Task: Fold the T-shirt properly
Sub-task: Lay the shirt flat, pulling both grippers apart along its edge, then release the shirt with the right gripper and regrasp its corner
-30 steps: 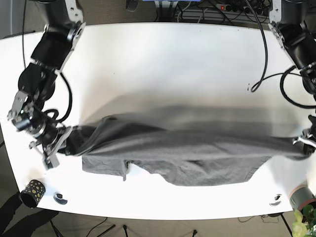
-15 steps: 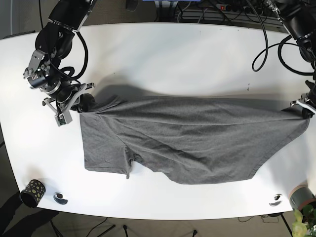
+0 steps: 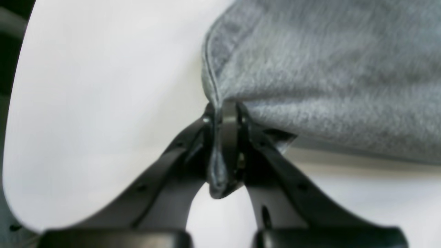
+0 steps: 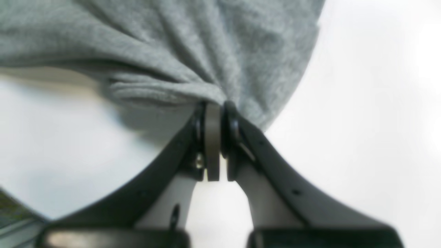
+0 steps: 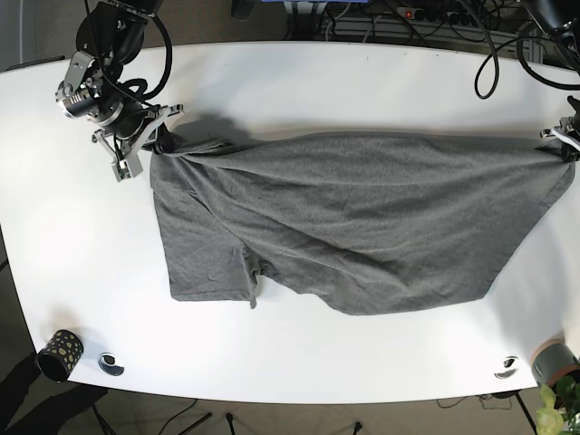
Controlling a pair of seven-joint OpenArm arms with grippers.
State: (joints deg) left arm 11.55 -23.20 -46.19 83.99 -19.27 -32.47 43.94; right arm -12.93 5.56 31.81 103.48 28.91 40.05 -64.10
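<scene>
A grey T-shirt (image 5: 344, 217) lies spread across the white table (image 5: 299, 82), stretched between the two arms. My left gripper (image 5: 569, 150) is at the table's right edge in the base view, shut on a hemmed corner of the shirt (image 3: 310, 69); the cloth is pinched between the fingers (image 3: 220, 137). My right gripper (image 5: 156, 143) is at the far left in the base view, shut on a bunched corner of the shirt (image 4: 165, 44), seen close in the right wrist view (image 4: 213, 137).
A dark patterned cup (image 5: 60, 352) and a small round object (image 5: 111, 363) sit at the table's front left. Another small round object (image 5: 507, 366) and a grey cylinder (image 5: 555, 361) are at the front right. Cables (image 5: 399, 23) lie behind the far edge.
Both grippers have pulled the shirt's held edge away from the front edge toward the back of the table. The shirt has spread out flatter and lies farther back.
</scene>
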